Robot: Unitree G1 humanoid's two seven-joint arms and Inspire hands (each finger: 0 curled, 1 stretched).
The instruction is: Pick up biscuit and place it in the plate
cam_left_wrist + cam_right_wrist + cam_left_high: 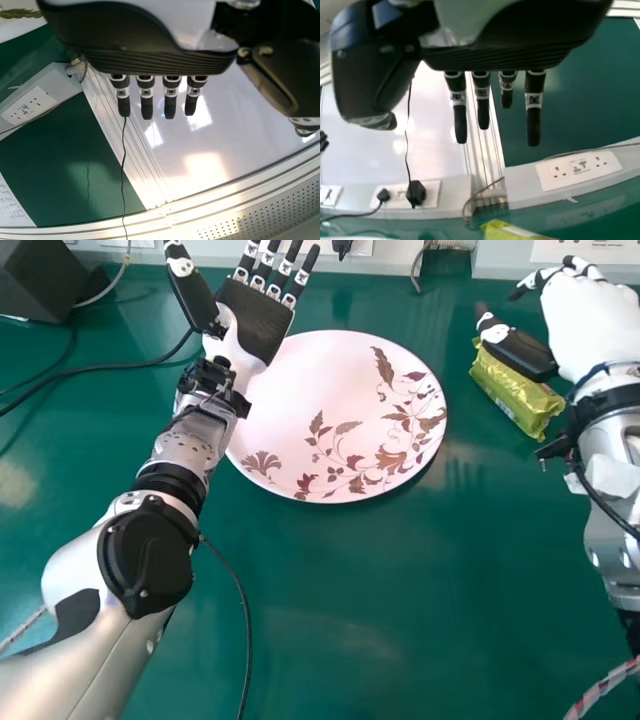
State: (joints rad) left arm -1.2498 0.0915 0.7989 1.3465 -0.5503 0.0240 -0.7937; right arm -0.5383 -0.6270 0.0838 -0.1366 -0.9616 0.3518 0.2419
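In the head view, the step in hand looks to be the right hand's grasp of the biscuit packet in shiny yellow-green wrap (515, 392), and it calls for settling the open hand lower, with the black thumb (522, 352) along one long side and the fingers down the other, before anything curls. Close evenly and lightly, since biscuits may crack in a hard pinch, and lift straight up before carrying toward the robot's left, so the packet clears the rim of the round pale pink plate with brown leaf print (335, 390). The packet lies on the glossy green table (330, 630), to the right of the plate and well apart from it, just beside the white-and-black right hand (592, 325) and partly under its thumb; whether the two touch I cannot tell. The white-and-black left hand (258, 322) is spread wide and empty over the plate's far left side; best keep it out of the packet's way. In the left wrist view its fingers hang straight, holding nothing. In the right wrist view the black fingers (534, 120) are nearly straight and well opened, with nothing in their hold, and one end of the packet shows apart from their tips.
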